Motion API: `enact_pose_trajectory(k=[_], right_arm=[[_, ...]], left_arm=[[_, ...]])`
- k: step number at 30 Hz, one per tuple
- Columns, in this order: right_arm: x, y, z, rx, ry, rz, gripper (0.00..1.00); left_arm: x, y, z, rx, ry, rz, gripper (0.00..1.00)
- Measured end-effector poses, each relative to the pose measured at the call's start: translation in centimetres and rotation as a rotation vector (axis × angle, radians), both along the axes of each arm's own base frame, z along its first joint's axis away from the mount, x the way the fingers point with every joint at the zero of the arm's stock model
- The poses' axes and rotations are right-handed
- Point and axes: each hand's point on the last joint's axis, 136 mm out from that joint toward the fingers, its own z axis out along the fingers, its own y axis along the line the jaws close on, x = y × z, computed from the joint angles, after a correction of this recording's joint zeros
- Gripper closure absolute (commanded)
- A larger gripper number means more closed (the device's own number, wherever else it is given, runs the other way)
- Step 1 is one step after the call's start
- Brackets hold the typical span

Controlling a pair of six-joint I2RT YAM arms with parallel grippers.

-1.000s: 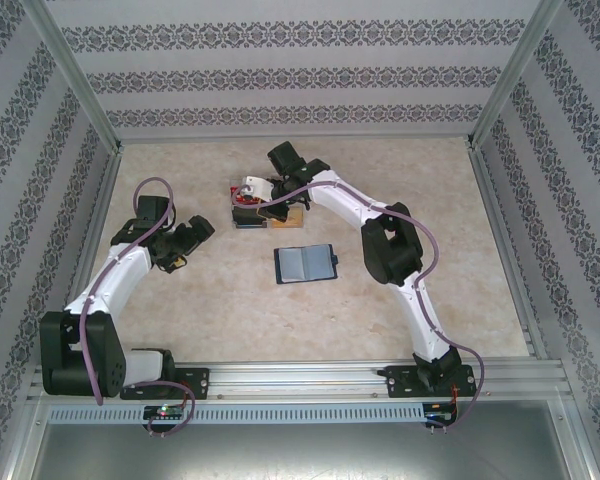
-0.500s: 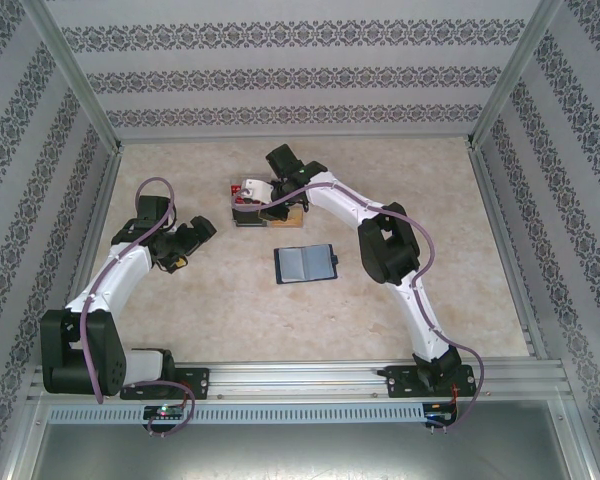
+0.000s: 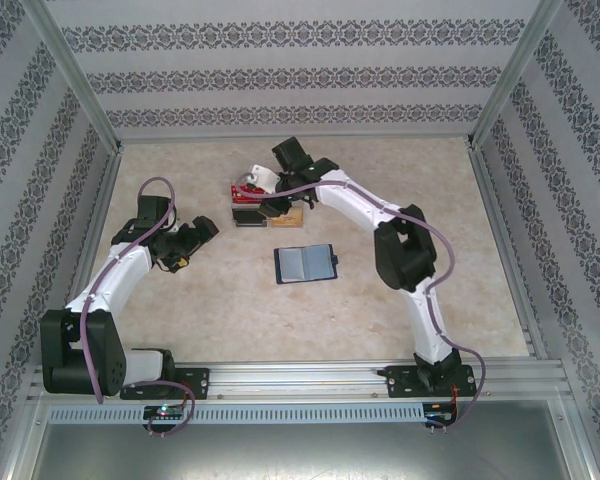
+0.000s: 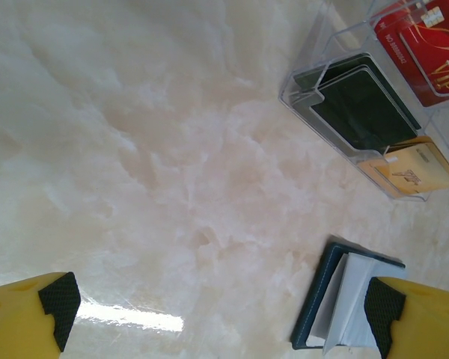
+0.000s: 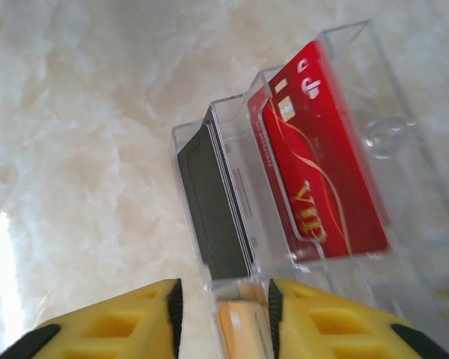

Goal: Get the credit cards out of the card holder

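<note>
Right wrist, orange card (image 5: 243, 330) between fingers (image 5: 105, 333)

navy card holder (image 3: 305, 264) open flat, red card (image 5: 322, 187), black card (image 5: 213, 217), gold card (image 4: 419, 168) just beyond

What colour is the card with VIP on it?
The VIP card is red, gold-lettered; best seen from the right wrist.
</note>
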Motion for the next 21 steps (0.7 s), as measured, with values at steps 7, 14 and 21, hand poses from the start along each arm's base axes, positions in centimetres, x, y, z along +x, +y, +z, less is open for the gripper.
enact_pose_trajectory(k=[7,14,21], right_arm=[[-1.8,-5.3,5.1,0.1,0.003,-0.391,0.47],[-6.3,-11.3,1.9,0.131,0.207,-0.762,0.43],[-11.4,-15.4,-4.4,0.105,0.476,-0.995,0.49]], left_arm=[[0.1,-1.3,0.0,-0.035,-0.004,-0.044,0.01],[-0.4,-5.8,-0.7,-0.057,0.012,-0.174,0.09],[-0.4,-12.9,-1.8,-0.066,0.048,-0.354,0.2]])
